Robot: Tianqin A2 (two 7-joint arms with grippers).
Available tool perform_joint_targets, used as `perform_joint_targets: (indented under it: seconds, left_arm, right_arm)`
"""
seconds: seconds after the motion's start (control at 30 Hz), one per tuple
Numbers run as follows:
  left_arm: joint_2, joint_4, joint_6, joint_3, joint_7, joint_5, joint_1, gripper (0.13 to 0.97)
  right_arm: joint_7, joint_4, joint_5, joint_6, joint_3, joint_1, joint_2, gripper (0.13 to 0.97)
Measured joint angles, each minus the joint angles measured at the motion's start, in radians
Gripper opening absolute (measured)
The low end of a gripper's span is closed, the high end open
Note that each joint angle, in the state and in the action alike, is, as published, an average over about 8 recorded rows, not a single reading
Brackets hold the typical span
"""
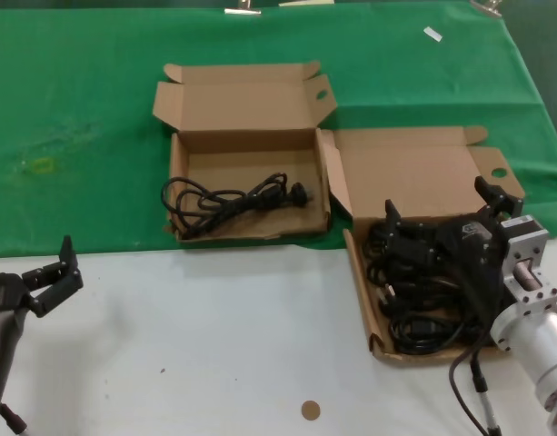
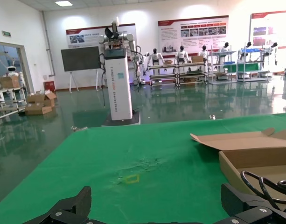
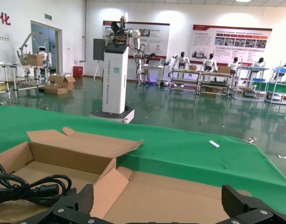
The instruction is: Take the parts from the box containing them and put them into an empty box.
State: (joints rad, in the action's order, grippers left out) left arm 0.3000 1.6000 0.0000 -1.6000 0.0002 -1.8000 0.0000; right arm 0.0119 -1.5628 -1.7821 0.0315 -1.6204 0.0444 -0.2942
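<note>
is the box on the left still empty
No, in the head view one black power cord already lies coiled on the floor of the left box.

Head camera looks steeply down; both wrist cameras sit low (table height), facing the hall, sharing the green cloth.

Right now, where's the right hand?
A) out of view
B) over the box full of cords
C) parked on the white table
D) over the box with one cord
B: in the head view the right hand sits open over the right box, above the pile of black cords; the single cord lies in the other box, and the left hand waits open over the white table.
</note>
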Motion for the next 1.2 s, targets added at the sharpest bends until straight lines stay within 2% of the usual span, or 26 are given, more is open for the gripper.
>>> perform_joint_targets:
  seconds: [1.2]
  left_arm:
    - [0.000, 0.000, 0.000, 0.000, 0.000, 0.000, 0.000, 0.966]
  right_arm:
    - [0.000, 0.000, 0.000, 0.000, 0.000, 0.000, 0.000, 0.966]
